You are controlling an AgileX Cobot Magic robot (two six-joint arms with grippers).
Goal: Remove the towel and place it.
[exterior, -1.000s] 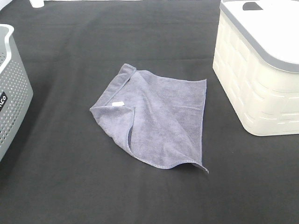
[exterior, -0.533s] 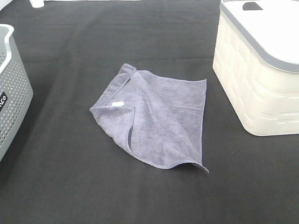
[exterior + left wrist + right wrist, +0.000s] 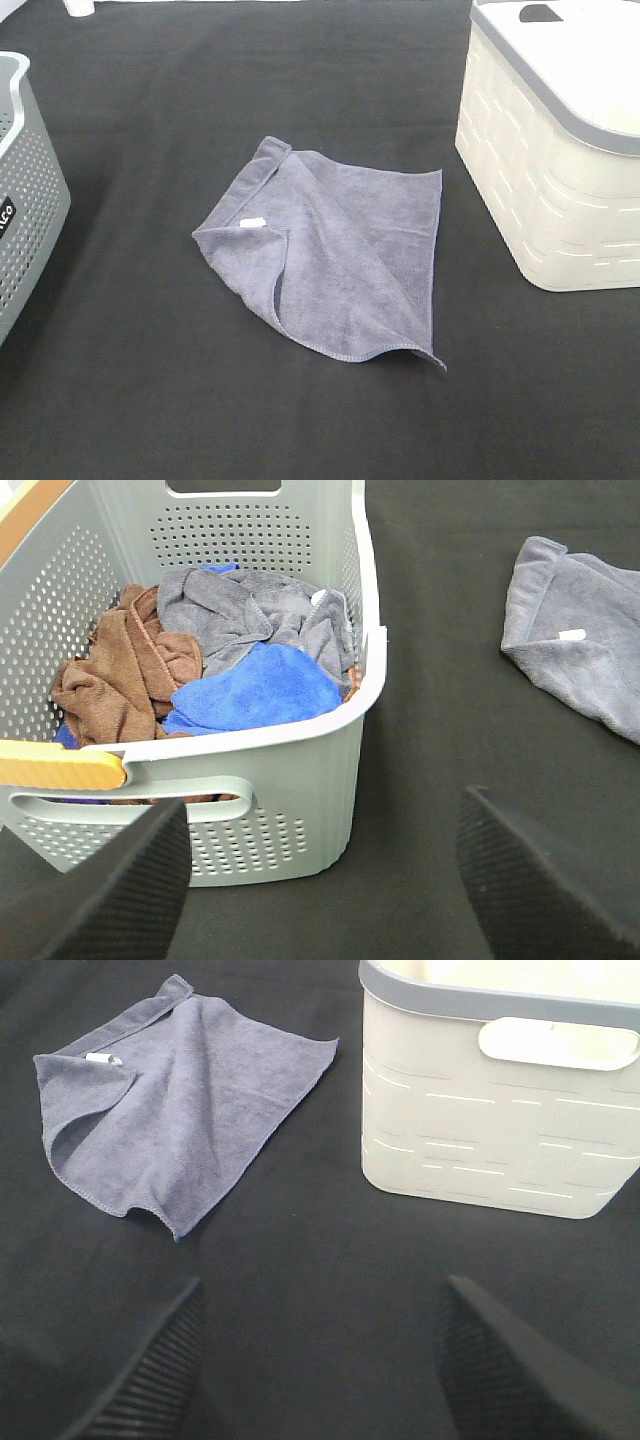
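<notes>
The grey-purple towel [image 3: 330,262] lies spread on the black table between the two baskets, one corner folded over beside its small white tag [image 3: 252,221]. It also shows in the left wrist view [image 3: 578,630] and the right wrist view [image 3: 170,1100]. My left gripper [image 3: 315,880] is open and empty, next to the grey basket and away from the towel. My right gripper [image 3: 320,1370] is open and empty, over bare table near the cream basket. Neither gripper shows in the high view.
A grey perforated basket [image 3: 300,760] at the left [image 3: 25,190] holds brown, blue and grey cloths. A cream basket with a grey rim [image 3: 560,150] stands at the right [image 3: 500,1110]. A white object [image 3: 78,6] sits at the far edge.
</notes>
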